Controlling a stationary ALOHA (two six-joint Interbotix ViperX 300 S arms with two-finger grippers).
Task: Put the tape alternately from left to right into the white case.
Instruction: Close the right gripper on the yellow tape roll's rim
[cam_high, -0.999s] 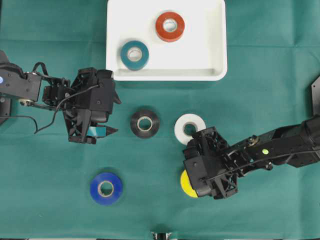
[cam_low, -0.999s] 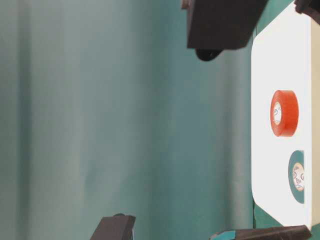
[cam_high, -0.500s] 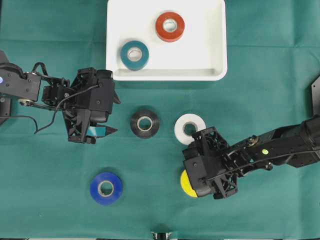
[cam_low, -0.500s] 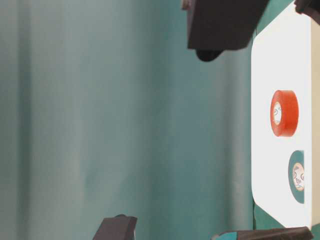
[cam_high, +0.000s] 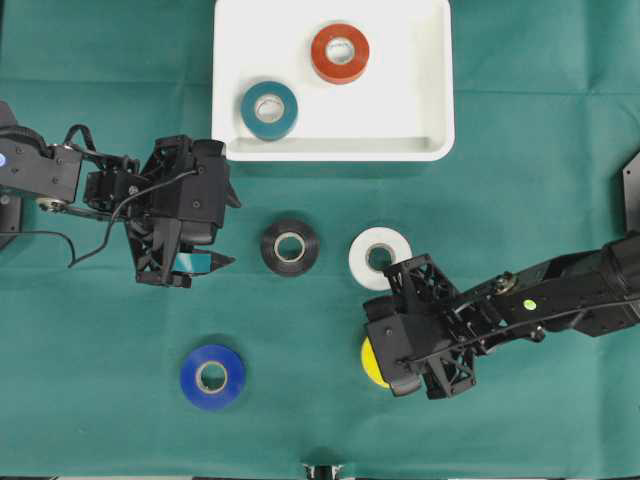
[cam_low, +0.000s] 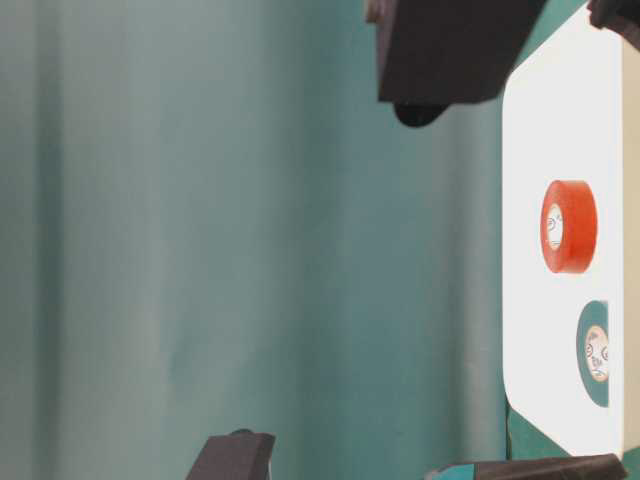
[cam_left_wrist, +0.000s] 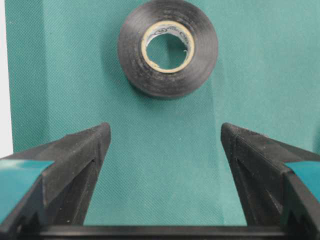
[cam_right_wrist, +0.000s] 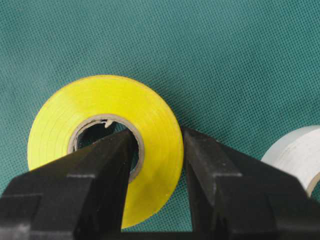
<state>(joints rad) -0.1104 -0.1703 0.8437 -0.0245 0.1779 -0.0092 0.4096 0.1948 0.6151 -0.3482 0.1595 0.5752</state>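
The white case (cam_high: 400, 105) at the top holds a teal roll (cam_high: 269, 110) and a red-orange roll (cam_high: 340, 53); both also show in the table-level view, red-orange (cam_low: 570, 226) and teal (cam_low: 595, 352). On the cloth lie black tape (cam_high: 290, 247), white tape (cam_high: 380, 257) and blue tape (cam_high: 212, 376). My right gripper (cam_right_wrist: 157, 145) is shut on the yellow tape (cam_right_wrist: 155, 125), one finger (cam_right_wrist: 95, 170) inside the core and the other outside the wall. From overhead only the yellow tape's edge (cam_high: 370, 362) shows. My left gripper (cam_left_wrist: 165, 137) stands open and empty, short of the black tape (cam_left_wrist: 167, 47).
Green cloth covers the whole table. The white tape (cam_right_wrist: 295, 150) lies just behind my right gripper's outer finger. The case's edge (cam_left_wrist: 4, 75) shows at the left of the left wrist view. The blue roll sits alone at the front left.
My right gripper has closed onto the yellow tape's wall. The left arm and all other rolls have stayed where they were.
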